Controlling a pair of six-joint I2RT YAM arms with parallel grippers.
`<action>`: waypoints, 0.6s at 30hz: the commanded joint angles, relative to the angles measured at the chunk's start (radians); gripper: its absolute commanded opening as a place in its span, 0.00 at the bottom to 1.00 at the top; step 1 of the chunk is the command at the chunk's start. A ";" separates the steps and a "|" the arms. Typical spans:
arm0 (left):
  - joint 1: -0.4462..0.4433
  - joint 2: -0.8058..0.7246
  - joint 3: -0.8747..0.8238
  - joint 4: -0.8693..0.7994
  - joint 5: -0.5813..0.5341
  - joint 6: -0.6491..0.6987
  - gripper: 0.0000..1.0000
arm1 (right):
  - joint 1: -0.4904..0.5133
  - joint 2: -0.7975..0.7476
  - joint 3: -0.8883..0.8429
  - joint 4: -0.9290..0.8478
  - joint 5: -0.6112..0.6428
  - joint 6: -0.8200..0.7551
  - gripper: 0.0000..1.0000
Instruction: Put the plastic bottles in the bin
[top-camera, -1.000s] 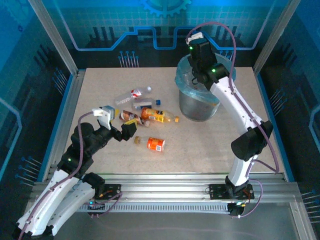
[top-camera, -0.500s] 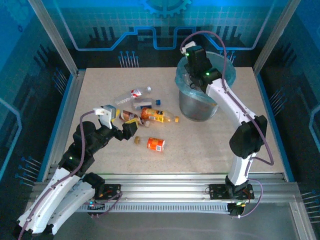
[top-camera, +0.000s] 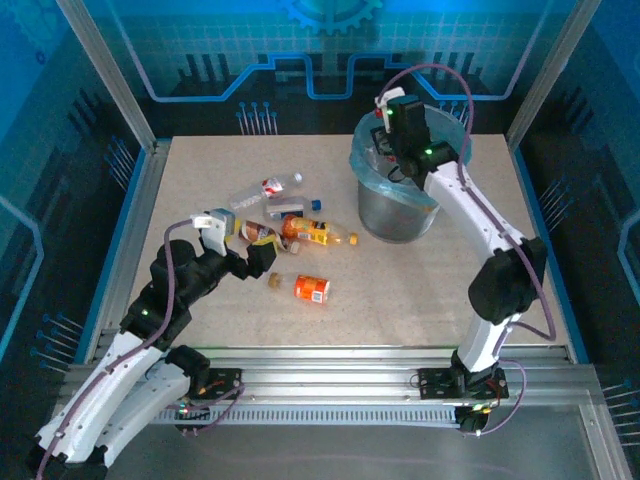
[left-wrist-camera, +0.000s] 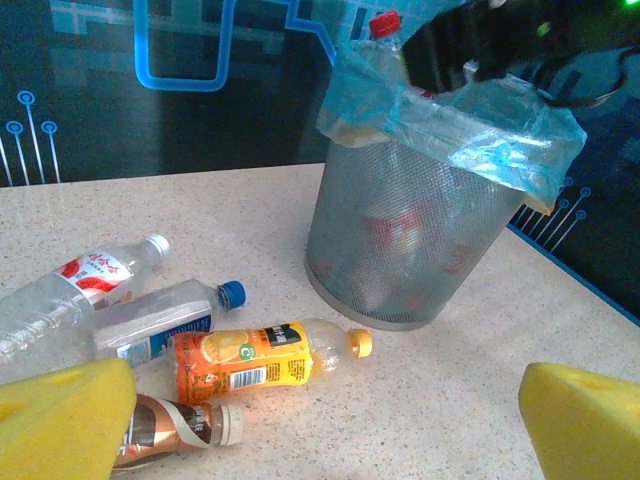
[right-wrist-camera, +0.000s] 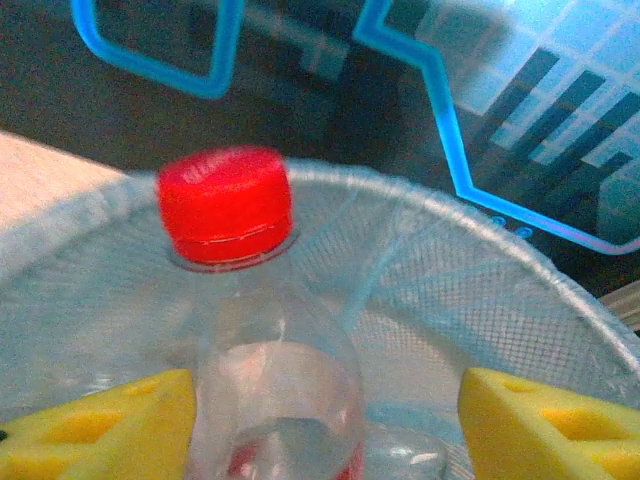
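I've got the left claw (left-wrist-camera: 322, 432) nearest me, spread as wide as it goes, nothing in it, high over the desk (left-wrist-camera: 450, 400). Its pad (left-wrist-camera: 60, 415) hides half the brown-label bottle (left-wrist-camera: 185, 425). The short orange bottle (top-camera: 311, 289) lies apart, near the arms. Beyond lie the orange juice bottle (left-wrist-camera: 262, 357), the blue-cap bottle (left-wrist-camera: 165, 320) and the red-label bottle (left-wrist-camera: 95, 280), all loose. Farther back is the bin (left-wrist-camera: 400, 250), its contents a blur through the wall. Above it, my right claw (right-wrist-camera: 325, 435) is part open. The red-capped bottle (right-wrist-camera: 275, 390) sits right beside 1 pad, with a gap to the other and its base cut off. Since a moment ago, the right wrist has moved down and the desk bottles are unmoved.
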 joint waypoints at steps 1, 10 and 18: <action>-0.006 0.000 0.004 0.013 -0.015 -0.010 0.99 | -0.004 -0.103 0.038 0.016 -0.091 0.093 0.72; -0.006 0.001 0.006 0.006 -0.016 -0.011 0.99 | -0.039 0.001 0.149 -0.030 -0.111 0.160 0.59; -0.006 -0.025 0.003 -0.027 -0.038 0.001 0.99 | -0.056 0.132 0.175 -0.141 -0.178 0.219 0.41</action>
